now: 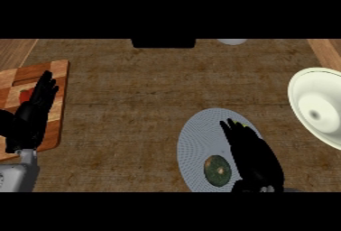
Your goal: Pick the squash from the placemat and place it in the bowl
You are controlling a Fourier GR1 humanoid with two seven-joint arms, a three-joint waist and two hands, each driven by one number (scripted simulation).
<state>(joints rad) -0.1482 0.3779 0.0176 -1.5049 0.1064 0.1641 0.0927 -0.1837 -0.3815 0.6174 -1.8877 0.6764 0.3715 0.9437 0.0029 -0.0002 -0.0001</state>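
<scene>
A green, mottled squash (pixel 217 171) lies on the round grey placemat (pixel 200 135), near its lower edge. My right hand (pixel 253 155) hovers just to the right of the squash, fingers straight and pointing up the view, apart from the squash as far as I can see. A cream bowl (pixel 318 106) stands at the right edge of the counter, well away from the placemat. My left hand (pixel 33 115) rests open at the left, over a wooden cutting board (pixel 40 74), fingers up.
A small red item (pixel 25 94) lies on the cutting board, partly hidden by my left hand. A black object (pixel 163 43) and a pale round thing (pixel 232 41) sit at the counter's far edge. Wooden strips border the counter at both upper corners.
</scene>
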